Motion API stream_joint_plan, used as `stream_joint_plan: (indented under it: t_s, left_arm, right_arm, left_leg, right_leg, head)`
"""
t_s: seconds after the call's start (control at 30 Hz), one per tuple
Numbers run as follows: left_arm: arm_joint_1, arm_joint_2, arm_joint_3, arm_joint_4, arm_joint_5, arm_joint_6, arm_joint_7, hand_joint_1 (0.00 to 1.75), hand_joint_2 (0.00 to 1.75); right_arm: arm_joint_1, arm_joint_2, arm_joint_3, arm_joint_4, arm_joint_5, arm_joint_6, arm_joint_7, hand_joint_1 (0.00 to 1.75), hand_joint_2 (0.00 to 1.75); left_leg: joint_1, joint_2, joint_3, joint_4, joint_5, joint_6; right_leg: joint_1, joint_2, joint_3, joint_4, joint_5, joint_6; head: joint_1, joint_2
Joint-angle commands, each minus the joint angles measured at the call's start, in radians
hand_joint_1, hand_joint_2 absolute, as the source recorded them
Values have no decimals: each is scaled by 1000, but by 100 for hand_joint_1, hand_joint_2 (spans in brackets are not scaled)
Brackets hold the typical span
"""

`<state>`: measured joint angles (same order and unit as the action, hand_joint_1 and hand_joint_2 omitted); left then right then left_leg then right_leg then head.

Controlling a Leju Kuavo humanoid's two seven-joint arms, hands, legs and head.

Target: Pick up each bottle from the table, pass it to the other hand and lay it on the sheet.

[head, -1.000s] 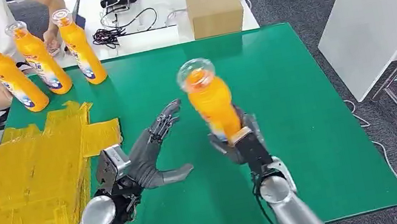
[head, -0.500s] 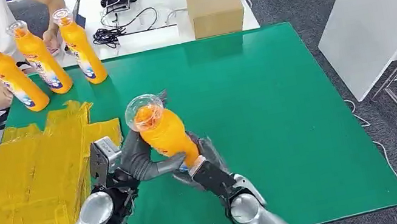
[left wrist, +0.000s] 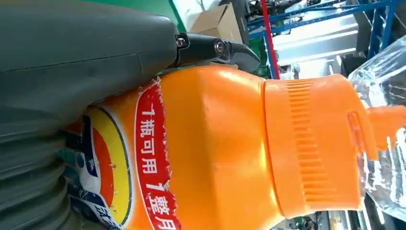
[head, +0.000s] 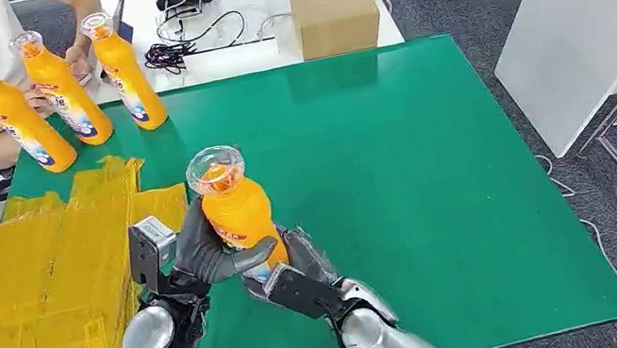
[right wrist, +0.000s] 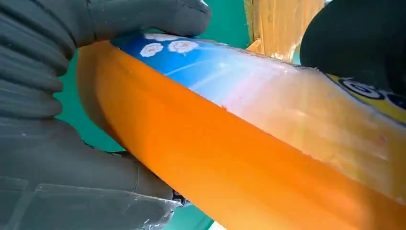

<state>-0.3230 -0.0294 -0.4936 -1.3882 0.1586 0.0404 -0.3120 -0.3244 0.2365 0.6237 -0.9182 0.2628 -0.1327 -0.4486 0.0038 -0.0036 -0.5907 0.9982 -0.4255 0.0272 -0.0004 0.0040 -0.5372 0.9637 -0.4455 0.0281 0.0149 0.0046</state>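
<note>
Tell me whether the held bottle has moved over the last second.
Yes. The held bottle has travelled from over the middle of the green mat toward the yellow sheet, and now both the left hand and right hand grip it.

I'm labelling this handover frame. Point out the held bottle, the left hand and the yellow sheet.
held bottle [head: 238,213], head view, orange body.
left hand [head: 204,255], head view, palm.
yellow sheet [head: 38,289], head view, bare middle.

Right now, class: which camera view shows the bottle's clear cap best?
The head view: the clear cap shows whole, atop the bottle gripped by the left hand and right hand. The left wrist view catches only part of it at the edge; the right wrist view shows just the body.
</note>
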Motion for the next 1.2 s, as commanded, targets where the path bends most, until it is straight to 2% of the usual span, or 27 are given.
stream_joint_plan:
  t_s: [0.03,0.17,0.27,0.3,0.53,0.57,0.6,0.63,0.7,0.73,0.77,0.8,0.83,0.87,0.9,0.93,1.03,1.2]
  left_arm:
    - [-44,-62,65,27,74,102,-27,175,175]
    - [-34,-54,80,-3,75,177,-54,175,175]
    - [-30,-44,87,-2,83,191,-54,175,175]
    - [-29,-44,90,-1,85,192,-54,175,175]
    - [-18,-38,122,2,96,205,-62,175,175]
    - [-18,-38,128,3,95,209,-64,175,175]
    - [-17,-38,134,5,90,219,-68,175,175]
    - [-17,-37,138,7,83,227,-71,175,175]
    - [-17,-33,149,8,60,249,-81,175,175]
    - [-18,-28,154,9,3,305,-105,175,175]
    - [-24,-15,154,20,-134,431,-141,175,175]
    - [-24,-9,160,19,-132,430,-141,175,175]
    - [-28,-5,162,32,-225,507,-153,175,175]
    - [-31,-17,202,63,-507,658,-123,175,175]
    - [-27,-20,222,61,-561,655,-117,175,175]
    - [-19,-51,315,70,-778,658,-79,175,175]
    - [-23,-68,425,89,-1099,658,15,175,175]
    - [-25,-64,427,93,-1093,658,10,175,175]
  right_arm:
    - [-3,-13,106,89,19,-21,9,175,175]
    - [8,-25,75,77,5,-50,5,175,175]
    - [28,-42,31,32,-10,-68,4,175,175]
    - [31,-45,22,24,-12,-76,2,175,175]
    - [71,-88,-72,-91,-9,-126,3,175,175]
    - [77,-92,-87,-109,-6,-138,2,166,175]
    - [86,-95,-103,-136,-7,-147,-3,24,175]
    - [99,-98,-123,-169,-7,-160,-6,0,175]
    - [124,-109,-161,-238,-10,-188,-8,0,175]
    - [146,-119,-187,-289,-16,-203,-8,0,175]
    - [172,-125,-214,-348,-13,-228,-9,0,175]
    - [180,-137,-221,-365,-12,-227,-9,0,175]
    - [194,-136,-236,-396,-12,-229,-2,0,175]
    - [216,-137,-267,-444,-11,-238,-1,0,175]
    - [229,-143,-283,-479,-14,-235,5,0,175]
    - [242,-143,-299,-508,-14,-237,6,0,175]
    - [286,-154,-342,-614,-35,-207,10,0,175]
    - [291,-156,-346,-624,-35,-202,14,0,175]
  left_leg:
    - [1,-2,3,0,-1,-1]
    - [1,-3,2,0,-1,-1]
    - [1,-2,1,0,0,-1]
    - [2,-3,5,-1,-2,-1]
    - [1,-4,2,-1,0,-1]
    - [1,-3,2,0,-1,-1]
    - [1,-2,0,-1,0,0]
    - [1,-3,1,0,0,0]
    - [1,-4,1,0,-1,-1]
    - [1,-4,2,0,-1,-1]
    - [1,-3,1,0,-1,-1]
    - [0,-2,0,0,0,-1]
    - [1,-3,1,0,-1,-1]
    - [0,-4,0,0,-1,-1]
    - [0,-4,0,0,0,-1]
    - [0,-4,2,0,-1,-1]
    - [0,-1,-1,0,0,0]
    - [0,-1,1,0,-1,-1]
  right_leg:
    - [1,-3,5,-1,-2,0]
    - [1,-3,3,-1,-1,0]
    - [1,-3,2,-1,-1,0]
    - [2,-4,7,-2,-2,0]
    - [0,-4,3,-1,-1,0]
    - [1,-4,3,-2,-1,0]
    - [1,-3,1,-1,-1,0]
    - [1,-4,2,-1,-1,0]
    - [1,-5,3,-1,-2,0]
    - [1,-5,4,-1,-2,0]
    - [1,-4,3,-1,-1,0]
    - [0,-3,1,0,-1,0]
    - [1,-4,2,0,-2,0]
    - [0,-5,2,0,-2,0]
    - [0,-4,1,-1,-1,0]
    - [0,-5,4,-1,-2,0]
    - [0,-1,0,0,-1,0]
    - [0,-2,2,-1,-1,0]
  head:
    - [0,0]
    - [0,0]
    - [0,0]
    - [0,0]
    - [0,0]
    - [0,0]
    - [0,0]
    - [0,0]
    - [0,0]
    - [0,0]
    - [1,0]
    - [0,0]
    - [0,0]
    - [0,0]
    - [0,0]
    - [0,0]
    - [0,0]
    - [0,0]
